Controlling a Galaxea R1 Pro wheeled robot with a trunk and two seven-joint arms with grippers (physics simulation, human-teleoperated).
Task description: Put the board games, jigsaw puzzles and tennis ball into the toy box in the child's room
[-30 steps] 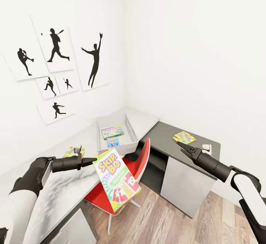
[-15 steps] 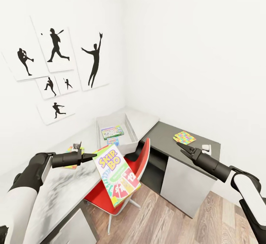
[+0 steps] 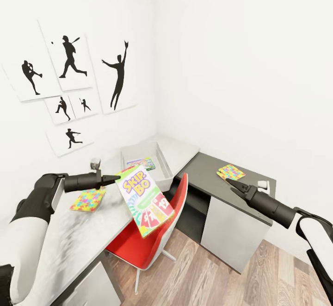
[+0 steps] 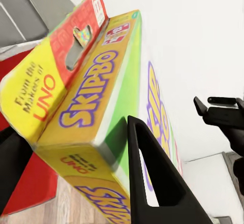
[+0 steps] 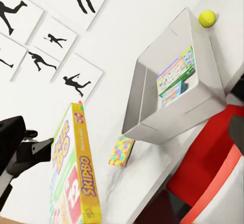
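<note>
Skip-Bo box (image 3: 144, 200) is pinched at its top corner by the left gripper (image 3: 112, 177) and held tilted above the red chair (image 3: 157, 241), just short of the toy box (image 3: 163, 171). Two game boxes (image 5: 175, 76) are seen inside the bin. One jigsaw puzzle (image 3: 88, 199) lies on the table (image 3: 83, 241). The right gripper (image 3: 232, 185) is held over the dark desk (image 3: 208, 171), jaws slightly parted and empty.

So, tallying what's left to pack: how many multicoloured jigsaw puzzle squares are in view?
2: one multicoloured jigsaw square on the pale table near the left gripper, another on the dark grey desk. None visibly boxed.
</note>
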